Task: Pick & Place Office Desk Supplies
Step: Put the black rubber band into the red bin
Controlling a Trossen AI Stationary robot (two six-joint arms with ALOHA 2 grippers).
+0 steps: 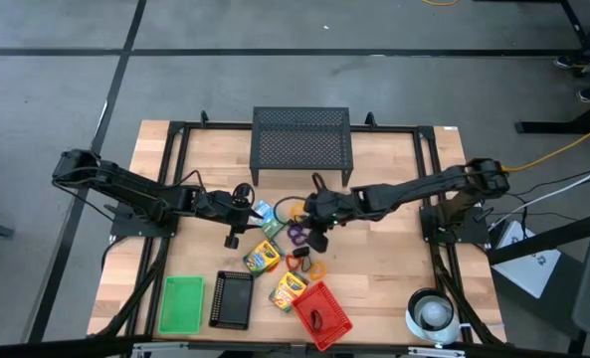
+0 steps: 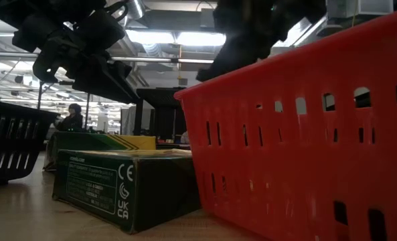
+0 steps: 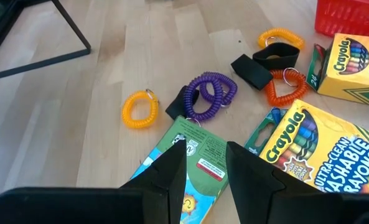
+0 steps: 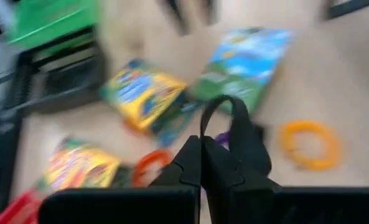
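Above the green-and-blue pack (image 3: 193,165) my left gripper (image 3: 206,165) hovers open; in the high view it (image 1: 245,207) sits left of the pile. Around the pack lie yellow rings (image 3: 139,110), a purple ring (image 3: 209,96), an orange ring (image 3: 284,90), a black band (image 3: 256,65) and crayon boxes (image 3: 321,149). My right gripper (image 4: 201,163) is shut on a black band (image 4: 237,134) over the pile's right part (image 1: 318,231). My right gripper pinches the black band's lower part (image 4: 234,155) between its two shut fingers, coming from above at a slant. The band's looped end (image 4: 221,106) sticks out past the fingertips. It is lifted clear of the table.
The black mesh stand (image 1: 302,144) occupies the far middle. Along the near edge are a green tray (image 1: 182,303), a black tray (image 1: 232,298), a red basket (image 1: 322,313) and a white roll (image 1: 434,310). Two crayon boxes (image 1: 263,259) lie near the basket.
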